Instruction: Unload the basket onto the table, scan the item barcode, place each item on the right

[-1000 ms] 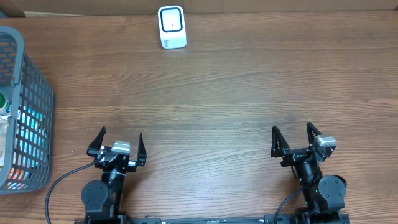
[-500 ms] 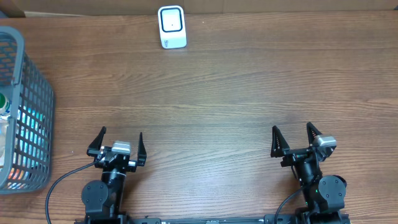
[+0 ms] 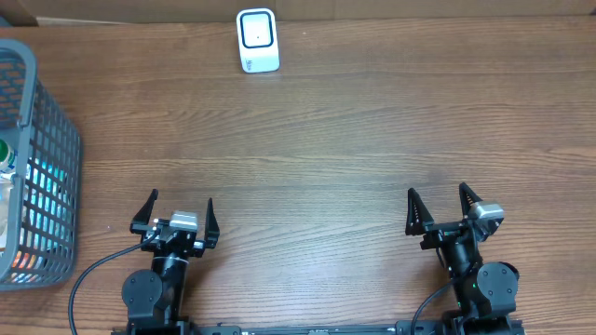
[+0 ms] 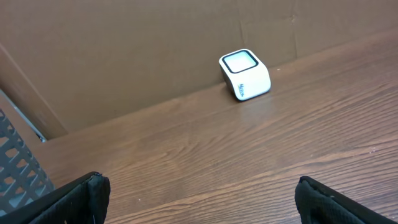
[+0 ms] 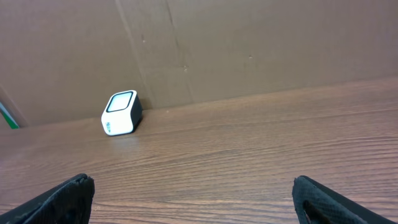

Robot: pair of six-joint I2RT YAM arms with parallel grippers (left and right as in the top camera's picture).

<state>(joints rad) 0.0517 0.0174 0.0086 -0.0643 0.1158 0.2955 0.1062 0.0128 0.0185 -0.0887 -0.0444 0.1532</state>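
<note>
Scanner (image 3: 258, 40) sits well beyond left end effector (image 3: 181, 198) and right end effector (image 3: 437, 189)

1 scanner (image 3: 258, 39) — 1 basket (image 3: 58, 167)

Wooden table (image 3: 372, 140); cardboard wall (image 4: 124, 56)

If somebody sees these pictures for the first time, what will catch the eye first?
The small white scanner stands alone at the far edge of the brown table. A grey basket sits at the table's left edge. The left hand and the right hand are at the near edge, both open and empty.
</note>
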